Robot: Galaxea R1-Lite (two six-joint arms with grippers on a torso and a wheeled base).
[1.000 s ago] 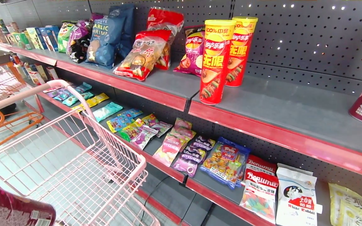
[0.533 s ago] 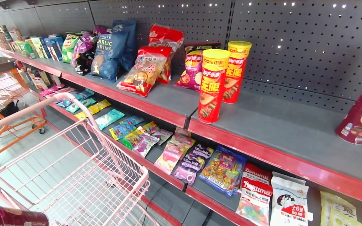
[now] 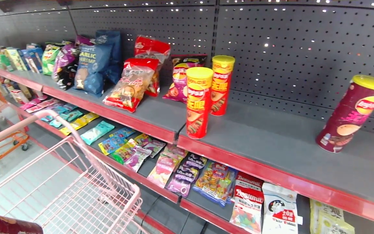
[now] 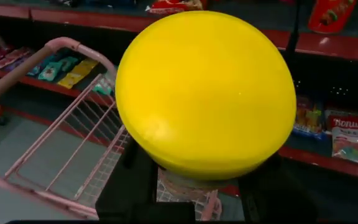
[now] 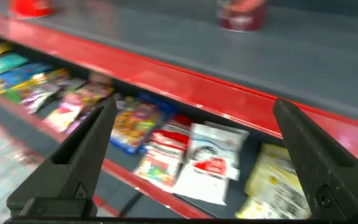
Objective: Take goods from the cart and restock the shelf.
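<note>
Grey metal shelf [image 3: 271, 139] carries two red yellow-lidded tubes [image 3: 198, 104] and one maroon tube [image 3: 349, 117]. Left fingers [image 4: 129, 190] grip one yellow-capped canister [image 4: 204, 93]; right fingers [image 5: 76, 165] gape wide.

Looks forward and down from the head, close above the upper shelf [image 3: 271, 143]. From the left wrist, peers past a yellow-lidded can [image 4: 204, 93] at tiers under that shelf; from the right wrist, faces its red edge [image 5: 185, 81] closely, sharing the white candy bag [image 5: 213, 162] beneath with the head.
</note>
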